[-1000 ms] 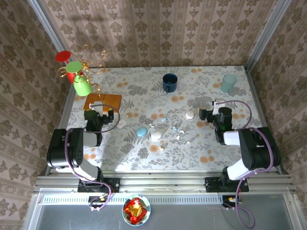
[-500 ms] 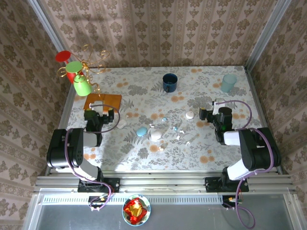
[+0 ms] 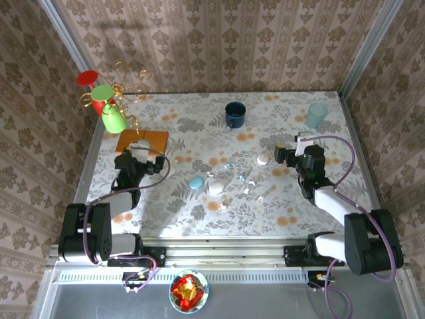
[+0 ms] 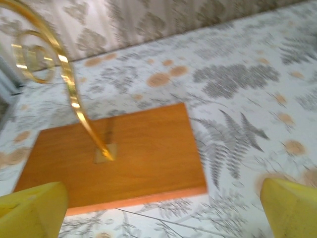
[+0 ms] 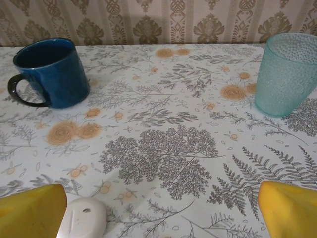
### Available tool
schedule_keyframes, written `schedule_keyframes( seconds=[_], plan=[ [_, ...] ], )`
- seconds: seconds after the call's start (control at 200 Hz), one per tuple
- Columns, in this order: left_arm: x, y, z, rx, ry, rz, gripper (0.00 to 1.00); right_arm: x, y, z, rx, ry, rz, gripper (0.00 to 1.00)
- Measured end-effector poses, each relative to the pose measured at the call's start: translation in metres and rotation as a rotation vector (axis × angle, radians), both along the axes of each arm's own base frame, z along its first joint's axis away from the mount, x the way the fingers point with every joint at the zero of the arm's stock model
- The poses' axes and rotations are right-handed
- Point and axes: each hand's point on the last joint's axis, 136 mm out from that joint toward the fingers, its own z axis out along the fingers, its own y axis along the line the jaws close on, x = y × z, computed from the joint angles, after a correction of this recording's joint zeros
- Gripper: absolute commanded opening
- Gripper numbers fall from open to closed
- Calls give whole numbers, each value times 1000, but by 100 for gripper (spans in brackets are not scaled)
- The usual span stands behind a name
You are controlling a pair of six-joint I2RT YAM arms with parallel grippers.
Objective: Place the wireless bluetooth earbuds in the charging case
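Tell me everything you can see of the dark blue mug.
The dark blue mug is glossy and ceramic-looking, with a loop handle pointing left in the right wrist view. It stands upright, mouth up, and its interior is dark and seemingly empty. It sits on the floral table near the back wall, well apart from the teal tumbler to its right. Only the table touches it.

You've stretched both arms flatter, elbows dropped toward the near edge. Your left claw [image 3: 141, 154] has risen and shifted slightly right, and your right claw [image 3: 292, 152] has edged slightly farther out.
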Motion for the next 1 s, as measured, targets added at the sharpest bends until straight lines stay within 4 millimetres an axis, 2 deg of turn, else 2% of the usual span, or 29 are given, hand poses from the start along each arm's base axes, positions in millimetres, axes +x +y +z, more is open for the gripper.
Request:
schedule_keyframes(
  seconds=[0.125,0.265,0.375,0.455,0.57,0.735,0.88,1.0],
  plan=[
    [-12,-25,-15,56,48,-128,100,-13,7,8,9,17,18,100],
    [-28,-63,-27,132,89,-298,100,-26,10,29,77,23,14,100],
    [-40,-95,-29,197,111,-423,100,-31,18,46,179,45,26,100],
    [-48,-120,-23,240,112,-513,100,-33,27,50,268,71,46,100],
    [-63,-151,-9,280,102,-629,100,-39,46,41,405,145,88,100],
    [-91,-186,12,244,66,-781,100,-47,84,21,559,280,176,100],
    [-112,-209,14,212,70,-862,99,-60,112,0,631,385,236,100],
    [-120,-220,12,177,68,-880,95,-69,130,-11,658,440,263,100]
  ],
)
